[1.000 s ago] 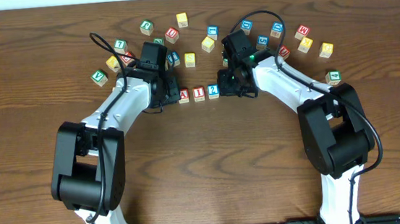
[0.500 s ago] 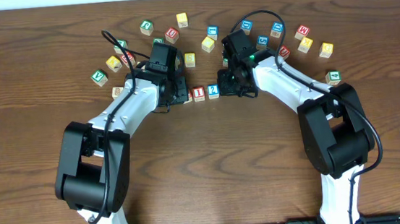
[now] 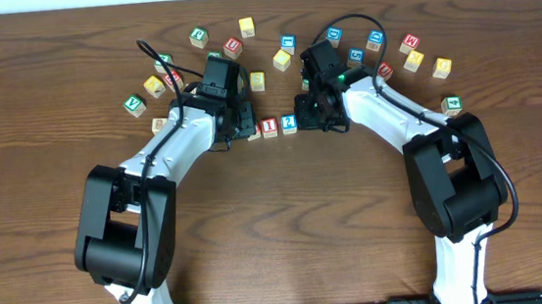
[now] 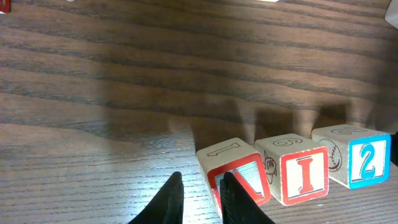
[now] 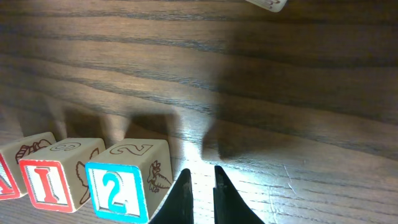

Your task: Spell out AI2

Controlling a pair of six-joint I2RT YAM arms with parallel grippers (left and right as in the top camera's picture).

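Observation:
Three cubes stand in a row on the wooden table: red-framed A [image 4: 239, 177], red-framed I [image 4: 298, 171] and blue-framed 2 [image 4: 357, 155]. From overhead, the I [image 3: 269, 127] and the 2 [image 3: 289, 123] show, while the A is mostly hidden under my left gripper [image 3: 242, 123]. In the left wrist view my left gripper [image 4: 200, 196] is slightly open with nothing held, and its right finger lies against the A cube's left edge. My right gripper [image 5: 200, 193] is shut and empty, just right of the 2 cube [image 5: 124, 180].
Several other letter cubes lie scattered across the back of the table, among them a green one [image 3: 135, 106], a yellow one [image 3: 258, 80] and a red-framed one [image 3: 410, 42]. The right gripper [image 3: 309, 112] sits close to the row's right end.
My left gripper has moved right, up to the A cube, and now covers it from overhead. The right arm and the I and 2 cubes have not moved.

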